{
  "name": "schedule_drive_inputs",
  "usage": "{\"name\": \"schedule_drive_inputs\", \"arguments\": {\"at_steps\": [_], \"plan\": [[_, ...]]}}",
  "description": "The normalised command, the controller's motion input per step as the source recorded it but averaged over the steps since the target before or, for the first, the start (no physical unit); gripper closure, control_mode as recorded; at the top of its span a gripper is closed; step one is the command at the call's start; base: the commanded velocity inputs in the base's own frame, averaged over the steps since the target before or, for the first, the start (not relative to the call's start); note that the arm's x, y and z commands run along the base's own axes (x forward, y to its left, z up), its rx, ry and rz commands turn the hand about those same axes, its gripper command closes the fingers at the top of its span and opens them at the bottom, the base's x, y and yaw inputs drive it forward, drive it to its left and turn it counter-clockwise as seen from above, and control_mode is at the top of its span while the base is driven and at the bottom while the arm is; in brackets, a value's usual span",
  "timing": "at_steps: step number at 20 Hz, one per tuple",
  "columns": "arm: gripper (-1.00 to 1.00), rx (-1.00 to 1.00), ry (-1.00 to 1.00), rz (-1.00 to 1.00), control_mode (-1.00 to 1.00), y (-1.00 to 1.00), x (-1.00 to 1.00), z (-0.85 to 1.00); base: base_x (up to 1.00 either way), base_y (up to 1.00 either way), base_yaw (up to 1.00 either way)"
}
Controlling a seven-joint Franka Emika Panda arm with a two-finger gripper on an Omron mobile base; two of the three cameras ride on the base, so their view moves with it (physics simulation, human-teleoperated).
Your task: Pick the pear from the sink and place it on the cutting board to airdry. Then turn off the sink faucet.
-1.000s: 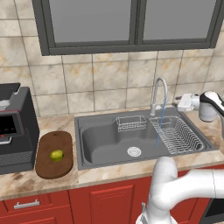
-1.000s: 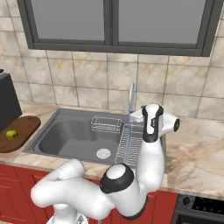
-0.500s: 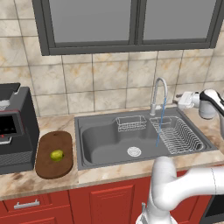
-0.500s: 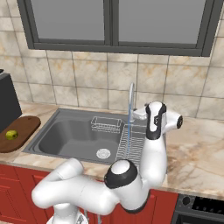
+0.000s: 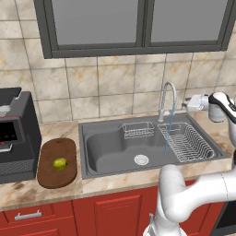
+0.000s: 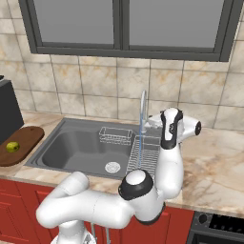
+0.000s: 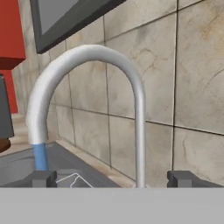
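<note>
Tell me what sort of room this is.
A home kitchen, rendered rather than real, by the look of it: a dark metal sink with a running gooseneck faucet set in a stone counter, red cabinets below, and a cutting board holding a pear.

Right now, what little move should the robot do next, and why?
Probably ease the gripper forward to the faucet and shut it off: the pear already sits on the cutting board, yet water runs.

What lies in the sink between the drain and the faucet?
In the left base view, the small wire basket stands between the drain and the faucet, against the sink's back wall. The water stream falls beside it onto the drying rack.
</note>
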Motion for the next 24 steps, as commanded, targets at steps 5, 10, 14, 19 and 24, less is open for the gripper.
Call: {"name": "schedule_drive_inputs", "arguments": {"at_steps": [5,10,14,19,24], "plan": [[-1.0,0.0,0.05,0.0,-1.0,-0.05,0.09,-0.07,0.0,0.0,0.0],[-1.0,0.0,0.06,0.0,-1.0,0.0,0.0,-0.19,0.0,0.0,0.0],[-1.0,0.0,0.06,0.0,-1.0,0.0,0.0,-0.23,0.0,0.0,0.0],[-1.0,0.0,0.03,0.0,-1.0,0.0,0.02,-0.15,0.0,0.0,0.0],[-1.0,0.0,0.01,0.0,-1.0,0.0,0.03,-0.16,0.0,0.0,0.0]]}}
